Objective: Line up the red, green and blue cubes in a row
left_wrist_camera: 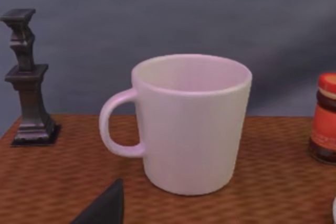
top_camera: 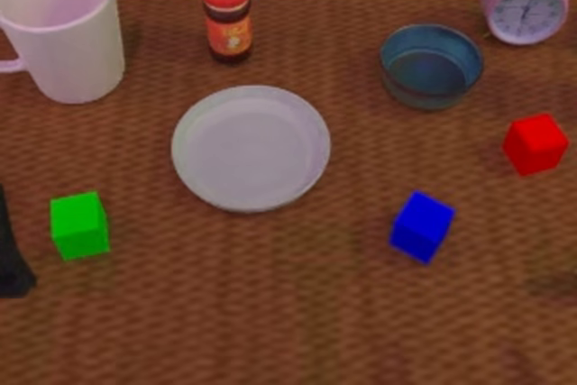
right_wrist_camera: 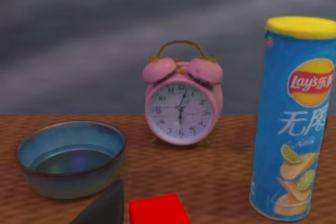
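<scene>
Top view is showing you three cubes lying well apart: green cube (top_camera: 79,224) left, blue cube (top_camera: 421,225) right of centre, red cube (top_camera: 535,143) far right. Nothing lined up yet. Left gripper (top_camera: 11,254) is sitting at left edge beside green; right gripper unseen; you cannot tell finger state of either. Next, you are needing approach and grasp, likely green.

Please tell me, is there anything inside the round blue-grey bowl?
The round blue-grey bowl looks empty: the top view and right wrist view show only its bare glossy bottom. None of the cubes is in it. Whatever is beneath the bowl is covered.
</scene>
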You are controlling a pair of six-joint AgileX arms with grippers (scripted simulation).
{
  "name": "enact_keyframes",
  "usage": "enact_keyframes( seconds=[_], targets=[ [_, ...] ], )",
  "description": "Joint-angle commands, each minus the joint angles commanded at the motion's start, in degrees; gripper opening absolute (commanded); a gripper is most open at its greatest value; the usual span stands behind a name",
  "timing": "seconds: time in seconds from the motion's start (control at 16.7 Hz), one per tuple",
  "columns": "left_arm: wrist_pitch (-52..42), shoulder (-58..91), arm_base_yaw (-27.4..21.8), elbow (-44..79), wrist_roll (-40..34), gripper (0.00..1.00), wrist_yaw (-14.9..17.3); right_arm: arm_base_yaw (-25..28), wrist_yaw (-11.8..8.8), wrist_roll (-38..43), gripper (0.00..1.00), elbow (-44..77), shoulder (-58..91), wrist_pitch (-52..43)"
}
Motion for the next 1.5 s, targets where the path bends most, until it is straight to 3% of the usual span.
enact_keyframes(
  seconds=[0.3,0.54,1.5],
  targets=[
    [0.00,0.00,0.00,0.00,0.00,1.00,0.00,0.09,0.07,-0.35,1.00,3.49,3.52,-2.24],
    [0.00,0.00,0.00,0.00,0.00,1.00,0.00,0.66,0.08,-1.68,1.00,16.22,16.70,-10.34],
    [0.00,0.00,0.00,0.00,0.00,1.00,0.00,4.16,0.20,-10.09,1.00,97.03,115.33,-63.07]
  ],
)
